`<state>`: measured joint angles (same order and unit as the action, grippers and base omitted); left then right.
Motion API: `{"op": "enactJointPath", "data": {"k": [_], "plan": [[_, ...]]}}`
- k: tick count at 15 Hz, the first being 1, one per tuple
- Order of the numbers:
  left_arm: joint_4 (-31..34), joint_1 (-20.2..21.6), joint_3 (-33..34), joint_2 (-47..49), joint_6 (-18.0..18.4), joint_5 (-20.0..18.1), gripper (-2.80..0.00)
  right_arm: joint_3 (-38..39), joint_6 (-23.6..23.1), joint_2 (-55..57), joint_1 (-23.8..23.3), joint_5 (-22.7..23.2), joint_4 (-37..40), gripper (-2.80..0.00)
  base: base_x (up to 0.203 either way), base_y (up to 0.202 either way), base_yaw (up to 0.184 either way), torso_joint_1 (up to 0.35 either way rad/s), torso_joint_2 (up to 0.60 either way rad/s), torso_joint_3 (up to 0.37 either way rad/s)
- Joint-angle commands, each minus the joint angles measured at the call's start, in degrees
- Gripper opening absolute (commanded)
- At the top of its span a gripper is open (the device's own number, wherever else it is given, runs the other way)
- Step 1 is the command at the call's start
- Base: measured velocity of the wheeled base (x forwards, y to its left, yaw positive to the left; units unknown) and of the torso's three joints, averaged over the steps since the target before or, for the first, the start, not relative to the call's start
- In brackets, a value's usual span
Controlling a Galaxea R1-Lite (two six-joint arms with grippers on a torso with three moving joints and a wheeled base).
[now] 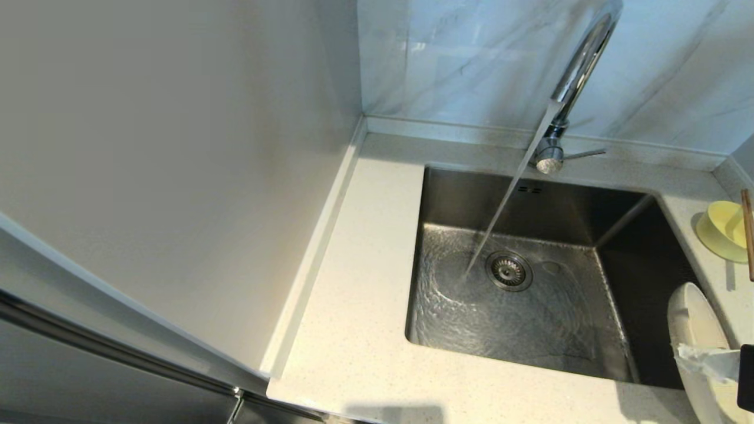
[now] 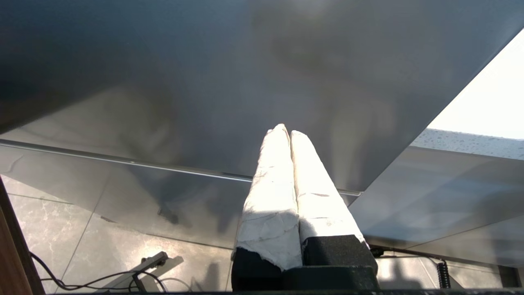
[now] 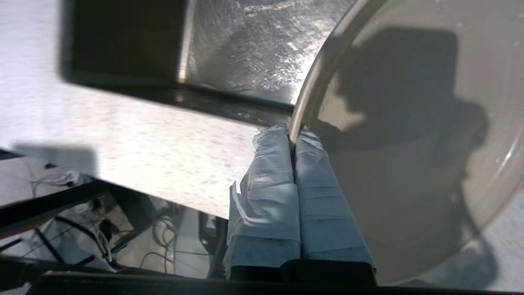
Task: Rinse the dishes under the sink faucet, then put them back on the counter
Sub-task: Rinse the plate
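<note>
Water runs from the chrome faucet [image 1: 580, 65] into the steel sink [image 1: 530, 330] and swirls beside the drain strainer [image 1: 508, 271]. The cream-white plate [image 1: 695, 330] stands tilted on edge over the sink's near right corner. My right gripper [image 3: 292, 133] is shut on the plate [image 3: 409, 164] at its rim, one wrapped finger on each face. The pale-yellow bowl [image 1: 721, 232] sits on the counter right of the sink, with the brown chopsticks [image 1: 748, 229] across it. My left gripper [image 2: 285, 131] hangs shut and empty above counter height, out of the head view.
The speckled counter [image 1: 365, 294] runs along the sink's left and front, with a raised rim at the wall. The faucet's thin lever [image 1: 586, 154] points right. A pale wall panel [image 1: 177, 147] stands on the left, with marble tiles behind.
</note>
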<state>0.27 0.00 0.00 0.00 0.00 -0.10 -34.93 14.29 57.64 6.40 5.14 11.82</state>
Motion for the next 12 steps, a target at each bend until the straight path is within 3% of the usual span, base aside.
{"op": "enactJointPath", "data": {"k": [1,5,12], "plan": [[0.00,0.00,0.00,0.00,0.00,0.01,-2.80,-1.61,0.34,-0.14,3.35,0.20,-0.29,-2.80,0.000,0.000,0.000,0.000,0.00,0.000],[0.00,0.00,0.00,0.00,0.00,0.01,-2.80,-4.00,0.57,2.35,6.65,3.43,-1.36,-2.80,0.000,0.000,0.000,0.000,0.00,0.000],[0.00,0.00,0.00,0.00,0.00,0.01,-2.80,-6.32,-2.05,12.40,18.49,3.36,-14.52,-2.80,0.000,0.000,0.000,0.000,0.00,0.000]]}}
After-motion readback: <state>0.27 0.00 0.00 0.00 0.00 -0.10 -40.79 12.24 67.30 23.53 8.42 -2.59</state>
